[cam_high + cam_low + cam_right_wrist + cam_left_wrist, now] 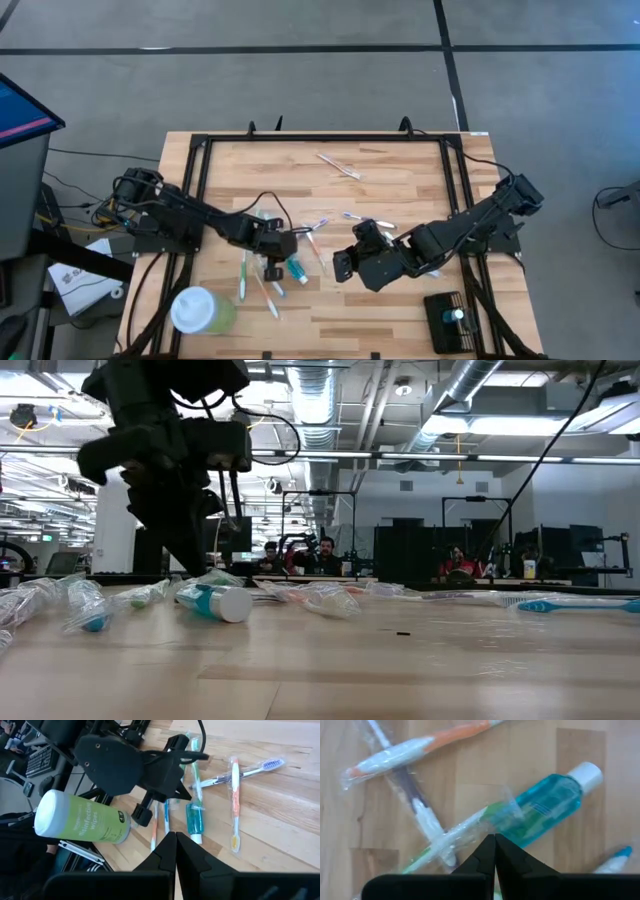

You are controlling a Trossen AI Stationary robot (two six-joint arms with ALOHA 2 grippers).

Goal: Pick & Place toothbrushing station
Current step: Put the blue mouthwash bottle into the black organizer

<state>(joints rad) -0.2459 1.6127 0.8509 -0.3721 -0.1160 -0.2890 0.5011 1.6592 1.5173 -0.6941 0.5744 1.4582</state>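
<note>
The toothbrushing station, a small black holder, stands near the table's near right corner, with no gripper at it. My left gripper is shut and points steeply down among wrapped toothbrushes, beside a blue mouthwash bottle. Its fingertips meet at the clear wrapper of a green toothbrush. My right gripper is shut and empty, hanging above the table's middle and facing the left gripper. My left gripper comes from above, slanting down, and its shut fingertips stand at the edge of the green toothbrush's clear wrapper. I cannot tell whether wrapper lies between them. The toothbrush lies flat on the table.
A green wipes canister with a white lid stands at the near left corner. More wrapped toothbrushes lie scattered: an orange one, a blue one and others toward the far side. A black frame rims the table.
</note>
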